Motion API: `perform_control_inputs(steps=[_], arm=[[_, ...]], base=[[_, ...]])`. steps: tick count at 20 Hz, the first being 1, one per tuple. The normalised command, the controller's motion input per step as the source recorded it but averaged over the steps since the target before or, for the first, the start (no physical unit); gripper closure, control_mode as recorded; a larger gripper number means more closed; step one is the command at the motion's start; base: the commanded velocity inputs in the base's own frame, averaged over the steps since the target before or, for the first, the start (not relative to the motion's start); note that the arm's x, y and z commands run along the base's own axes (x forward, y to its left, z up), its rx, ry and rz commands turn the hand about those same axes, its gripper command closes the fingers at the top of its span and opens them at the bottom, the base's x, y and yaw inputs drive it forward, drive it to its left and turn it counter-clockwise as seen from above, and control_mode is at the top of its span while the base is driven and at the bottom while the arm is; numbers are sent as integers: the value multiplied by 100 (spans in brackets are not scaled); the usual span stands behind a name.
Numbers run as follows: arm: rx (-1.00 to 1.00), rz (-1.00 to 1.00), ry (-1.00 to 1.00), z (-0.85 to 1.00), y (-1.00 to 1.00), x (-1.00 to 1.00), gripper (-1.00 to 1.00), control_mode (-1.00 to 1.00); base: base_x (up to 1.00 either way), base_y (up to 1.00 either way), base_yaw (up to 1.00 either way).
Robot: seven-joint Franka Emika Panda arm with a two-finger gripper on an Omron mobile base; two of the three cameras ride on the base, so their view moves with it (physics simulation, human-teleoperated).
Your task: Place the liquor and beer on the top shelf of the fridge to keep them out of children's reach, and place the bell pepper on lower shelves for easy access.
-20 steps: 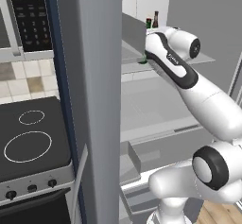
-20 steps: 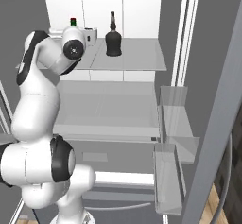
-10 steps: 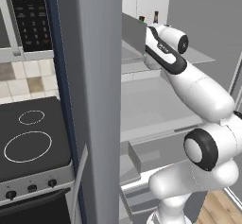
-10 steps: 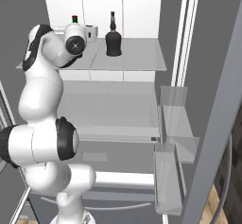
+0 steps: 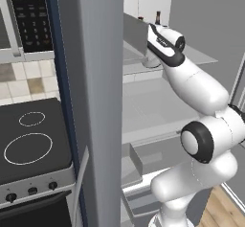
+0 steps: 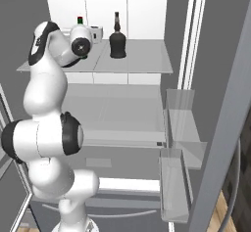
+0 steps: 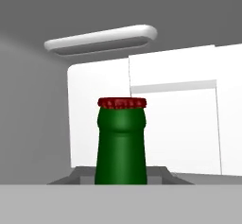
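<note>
Fingers pinch the beer (image 7: 120, 142) upright over the top shelf (image 6: 142, 59); liquor (image 6: 117, 41) stands at its 3 o'clock, well inside the edge

Left base view: from behind the arm's left, facing forward past the open fridge (image 5: 95, 77) door, stove at left. Right base view: from behind its right, looking straight into the fridge. Both share the top shelf (image 6: 142, 59). Hand view: close behind the beer (image 7: 121, 142) neck, facing the white back wall.
</note>
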Motion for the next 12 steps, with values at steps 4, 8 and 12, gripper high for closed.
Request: perform_control_inputs(steps=[4, 8, 12], arm=[[-3, 0, -2, -21, 2, 16, 100, -100], [-3, 0, -3, -23, 3, 15, 100, -100], [-2, 0, -3, -15, 3, 16, 100, -100]], base=[[0, 0, 0], [0, 0, 0], [0, 0, 0]])
